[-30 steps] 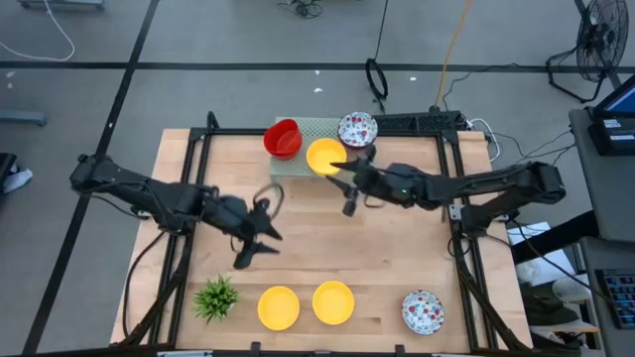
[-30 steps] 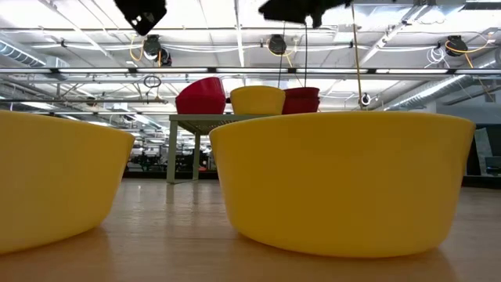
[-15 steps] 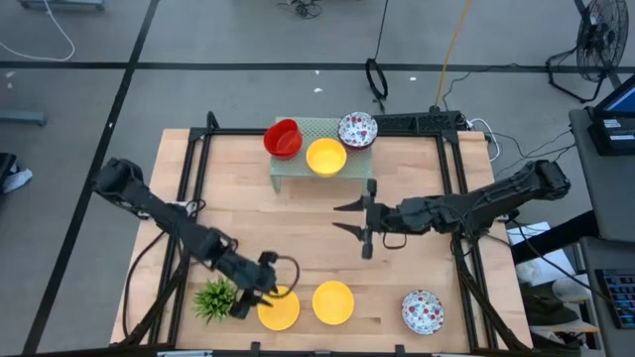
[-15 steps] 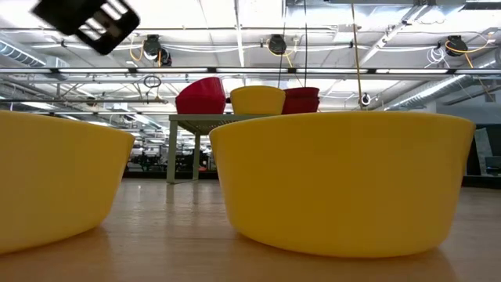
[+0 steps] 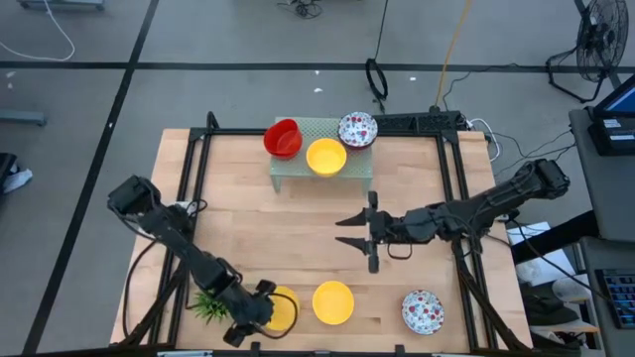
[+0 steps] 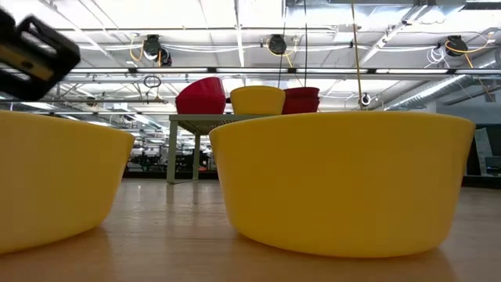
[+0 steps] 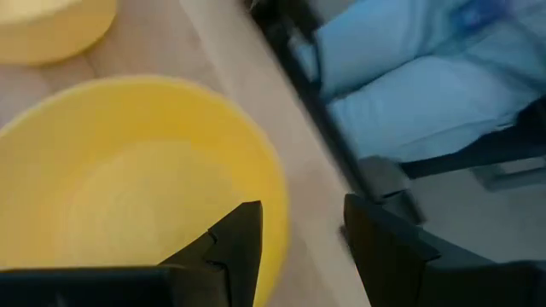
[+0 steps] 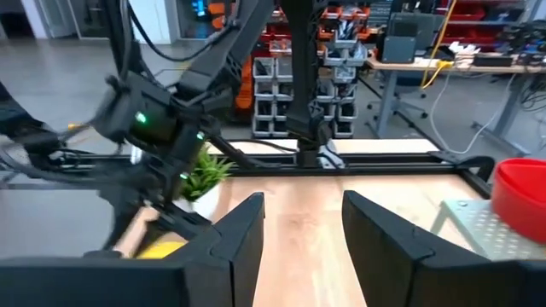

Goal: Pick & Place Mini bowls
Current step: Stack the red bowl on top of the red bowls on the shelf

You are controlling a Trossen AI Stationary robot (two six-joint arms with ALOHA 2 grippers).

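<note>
Two yellow mini bowls (image 5: 282, 307) (image 5: 333, 302) and a red-speckled white one (image 5: 422, 311) sit along the table's near edge. On a raised green rack (image 5: 298, 169) at the far edge stand a red bowl (image 5: 283, 138), a yellow bowl (image 5: 325, 157) and a speckled bowl (image 5: 357, 129). My left gripper (image 7: 299, 243) is open, low over the left yellow bowl (image 7: 128, 188). One finger stands over the bowl's inside and the other outside its near rim (image 7: 277, 200). My right gripper (image 5: 343, 227) is open, level, above the table's middle, and holds nothing.
A small spiky green plant (image 5: 210, 302) stands just left of the left yellow bowl, beside my left arm. Black frame rails (image 5: 194, 198) run along the table's sides. The table's near edge (image 7: 299, 145) lies close by my left gripper.
My left gripper has swung from the table's middle toward the near edge and come down, tipping downward, over the left yellow bowl. My right gripper has drawn back from the rack's yellow bowl toward the table's middle and rolled. All bowls have stayed where they were.
</note>
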